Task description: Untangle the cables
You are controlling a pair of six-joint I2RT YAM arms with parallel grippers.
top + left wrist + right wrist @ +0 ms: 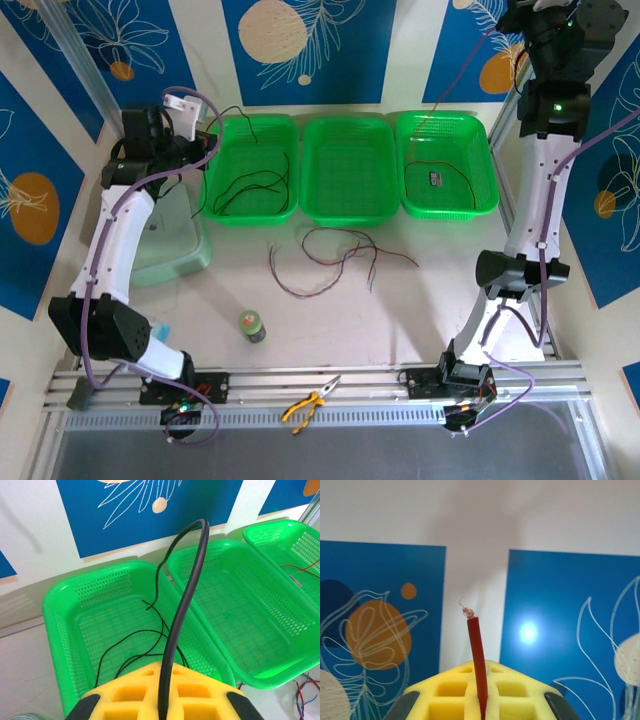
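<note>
While looking down from above, find the left pincer (200, 124) at ten o'clock, raised at the nine o'clock edge of the left basket (250, 121). Clenched on a black cable (258, 180): thick end nipped between the yellow pads (147, 677), arching upward, then dropping as a thin strand into that basket, with another black cable looping across its floor. Note the middle basket (350, 122) at twelve o'clock and the right basket (445, 116) at one o'clock, all three side by side.

Find the right pincer (515, 18) at two o'clock, lifted high near the top corner. Grasping a dark red cable (478, 650): short stub poking up between its pads, frayed copper strands at the tip. From above, trace a thin line slanting from that pincer toward seven o'clock into the right basket, with more cable curled on the basket floor beside a small dark piece (437, 178).

See the remaining cables (335, 255), dark red and purple-blue, crossed in loose loops on the tabletop (430, 290) near centre, just at six o'clock of the middle basket, well apart from both pincers. Spot a green-lidded jar (252, 326) at seven o'clock of them, upright, yellow-handled pliers (310, 403) at six o'clock by the near edge, and a pale green tub (180, 250) at nine o'clock beneath the left arm.
</note>
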